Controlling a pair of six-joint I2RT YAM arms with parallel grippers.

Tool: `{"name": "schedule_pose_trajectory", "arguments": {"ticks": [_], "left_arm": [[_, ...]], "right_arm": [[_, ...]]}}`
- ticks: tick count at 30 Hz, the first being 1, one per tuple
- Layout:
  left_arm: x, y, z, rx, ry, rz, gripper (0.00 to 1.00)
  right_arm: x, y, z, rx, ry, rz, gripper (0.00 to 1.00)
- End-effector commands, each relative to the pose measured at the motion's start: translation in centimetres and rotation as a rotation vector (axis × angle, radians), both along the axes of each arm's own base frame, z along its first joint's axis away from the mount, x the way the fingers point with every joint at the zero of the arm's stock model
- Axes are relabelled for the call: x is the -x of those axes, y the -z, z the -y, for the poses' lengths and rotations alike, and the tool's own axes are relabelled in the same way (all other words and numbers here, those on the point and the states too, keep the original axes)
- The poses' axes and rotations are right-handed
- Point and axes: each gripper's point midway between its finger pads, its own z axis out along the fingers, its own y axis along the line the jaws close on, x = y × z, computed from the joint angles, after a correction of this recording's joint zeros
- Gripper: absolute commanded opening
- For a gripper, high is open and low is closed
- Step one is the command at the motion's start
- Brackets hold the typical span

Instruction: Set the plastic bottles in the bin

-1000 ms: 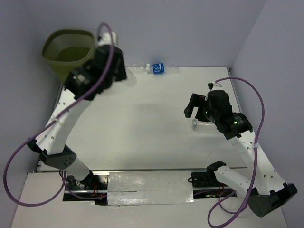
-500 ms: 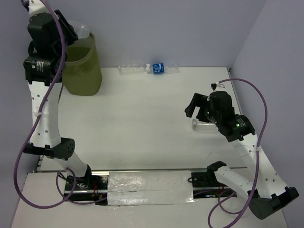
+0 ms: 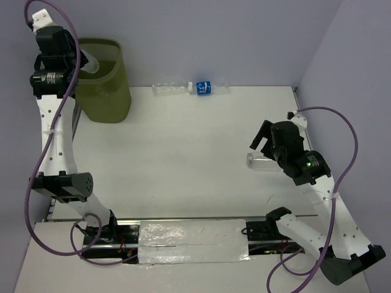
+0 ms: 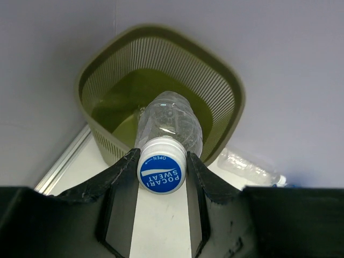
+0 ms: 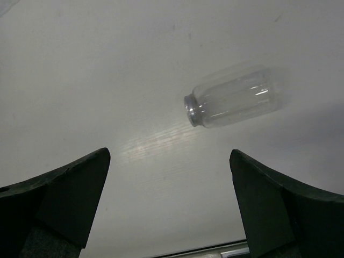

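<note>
Your left gripper (image 4: 161,164) is clamped on the neck of a clear crinkly plastic bottle with a blue cap (image 4: 169,123). The bottle's body points into the tall olive-green ribbed plastic bin (image 4: 228,80) at 11 o'clock of the white counter (image 3: 183,159).

Step in hand looks like the drop-off: the bottle hangs over the opening, not yet released. Next move is to part the jaws and let it fall.

Your right gripper (image 5: 169,156) is spread wide, holding nothing, and hovers above a capless clear plastic bottle (image 5: 236,97) lying on its side at 3 o'clock. Lower, then close on it.

Two more lie at 12 o'clock on the far edge: a blue-label bottle (image 3: 203,87) and a plain clear one (image 3: 168,89) just beside it.
</note>
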Motion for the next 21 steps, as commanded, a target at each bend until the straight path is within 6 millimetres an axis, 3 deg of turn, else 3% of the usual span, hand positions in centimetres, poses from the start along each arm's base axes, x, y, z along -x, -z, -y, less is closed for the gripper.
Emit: {"name": "schedule_pose_trajectory", "arguments": {"ticks": [1, 3, 4, 5, 6, 10, 11, 15, 18, 19, 20, 21], "left_arm": [[-0.4, -0.8, -0.9, 0.003, -0.016, 0.041, 0.27], [-0.9, 0.6, -0.9, 0.011, -0.006, 0.005, 0.45], [-1.0, 1.0, -0.9, 0.014, -0.002, -0.003, 0.77], [-1.0, 1.4, -0.8, 0.019, 0.005, -0.016, 0.95], [-1.4, 1.4, -0.3, 0.022, 0.034, -0.02, 0.99], [-1.2, -0.6, 1.1, 0.02, 0.115, 0.016, 0.99], [-0.6, -1.9, 1.4, 0.013, 0.135, 0.046, 0.99], [1.8, -4.4, 4.5, -0.004, 0.239, 0.099, 0.99], [3.8, -4.6, 10.3, -0.032, 0.393, 0.103, 0.99], [4.5, -4.4, 13.5, -0.038, 0.474, 0.101, 0.99], [5.1, -3.4, 15.1, -0.038, 0.511, 0.077, 0.99], [5.8, -2.4, 17.6, -0.036, 0.571, 0.044, 0.99]], "right_arm": [[1.0, -0.6, 4.1, 0.062, 0.208, 0.042, 1.0], [1.1, -0.4, 4.9, 0.058, 0.236, 0.045, 1.0], [1.1, 0.0, 4.7, 0.043, 0.225, 0.037, 1.0], [0.9, 0.1, 4.9, 0.032, 0.23, 0.036, 1.0], [0.8, 0.3, 4.7, 0.02, 0.226, 0.03, 1.0], [0.1, 1.8, 3.9, -0.037, 0.211, -0.014, 1.0], [0.0, 2.2, 3.8, -0.043, 0.213, -0.025, 1.0], [-0.3, 4.8, 5.4, -0.036, 0.307, -0.102, 1.0], [-0.6, 7.5, 5.5, -0.123, 0.357, -0.17, 1.0], [-0.8, 8.0, 6.1, -0.173, 0.402, -0.171, 1.0], [-1.0, 8.4, 5.3, -0.235, 0.383, -0.18, 1.0], [-1.4, 9.1, 5.9, -0.288, 0.428, -0.17, 1.0]]}}
